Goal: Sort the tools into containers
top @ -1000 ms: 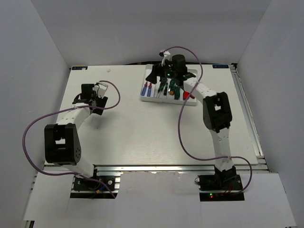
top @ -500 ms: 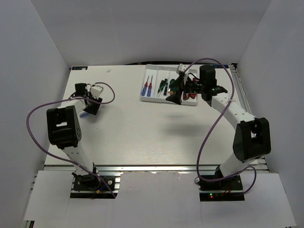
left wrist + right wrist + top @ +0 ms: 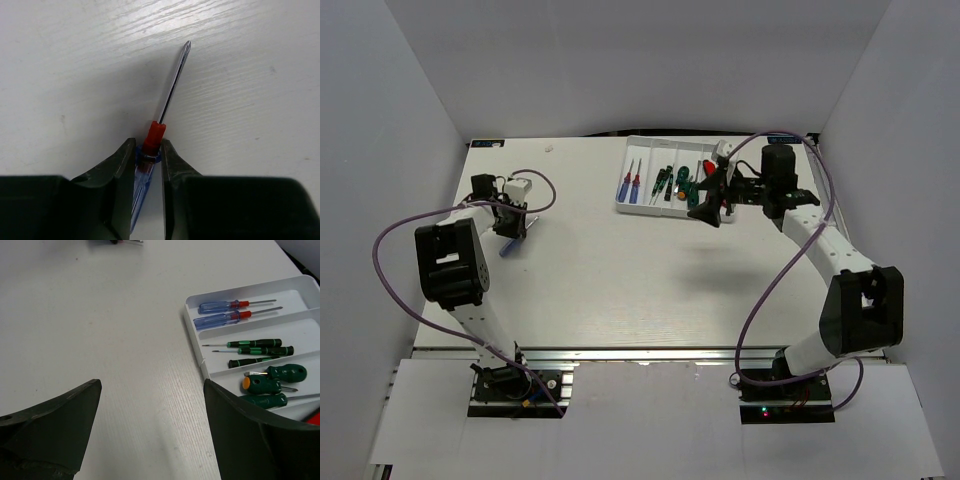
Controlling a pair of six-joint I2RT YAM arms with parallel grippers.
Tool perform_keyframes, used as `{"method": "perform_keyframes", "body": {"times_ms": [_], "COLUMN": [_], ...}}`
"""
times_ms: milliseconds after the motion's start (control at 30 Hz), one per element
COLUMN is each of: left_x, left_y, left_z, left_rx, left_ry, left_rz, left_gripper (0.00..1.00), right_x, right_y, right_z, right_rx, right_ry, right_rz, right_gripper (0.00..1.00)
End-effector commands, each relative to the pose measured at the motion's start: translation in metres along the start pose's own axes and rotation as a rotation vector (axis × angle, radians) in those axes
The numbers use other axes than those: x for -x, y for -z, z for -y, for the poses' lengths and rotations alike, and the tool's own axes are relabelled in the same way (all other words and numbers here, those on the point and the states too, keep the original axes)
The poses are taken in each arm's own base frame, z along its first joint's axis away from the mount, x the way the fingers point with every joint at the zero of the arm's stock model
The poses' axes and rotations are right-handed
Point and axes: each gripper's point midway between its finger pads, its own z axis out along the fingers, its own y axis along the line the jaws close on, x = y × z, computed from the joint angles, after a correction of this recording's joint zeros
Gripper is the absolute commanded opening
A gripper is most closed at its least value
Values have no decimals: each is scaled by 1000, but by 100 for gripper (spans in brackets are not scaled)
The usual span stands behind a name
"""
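On the left of the table lies a small blue-handled screwdriver (image 3: 154,132) with a red collar, its metal shaft pointing away from the wrist camera. My left gripper (image 3: 148,146) is shut on its handle, both fingers pressed against it; from above this gripper (image 3: 510,226) sits low at the table. The white tray (image 3: 620,203) at the back holds two blue-handled screwdrivers (image 3: 220,312), slim green-and-black ones (image 3: 255,346), fat green-handled ones (image 3: 272,385) and a red tool (image 3: 706,169). My right gripper (image 3: 706,207) hangs open at the tray's front right, nothing between its fingers (image 3: 151,385).
Grey walls close in the table on three sides. Purple cables loop from both arms over the table. An aluminium rail (image 3: 640,352) runs along the near edge, where both arm bases stand. A small white scrap (image 3: 549,148) lies near the back edge.
The left jaws have closed onto the blue-handled screwdriver. The right arm has swung away from above the tray towards the right, its gripper staying open.
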Motion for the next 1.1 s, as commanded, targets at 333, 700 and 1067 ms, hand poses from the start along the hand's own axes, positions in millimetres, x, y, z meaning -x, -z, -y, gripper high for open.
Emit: {"method": "perform_keyframes", "body": {"times_ms": [333,700,1067], "left_x": [132,238,315], "left_y": [82,49,-17], "left_z": [118,235,252], "left_rx": [-578,-790,-718], "left_ry": [403,469,577], "left_rz": [386,457,493], "left_gripper": [0,0,0], "right_x": [-15,-30,-48], "right_y": [54,84,105], "right_z": [31,39,35], "right_rx": [-209,-314,-377], "right_ry": [-127,-171,-213], "right_rz": [-40,-48,-74], "right_gripper": [89,89,89]}}
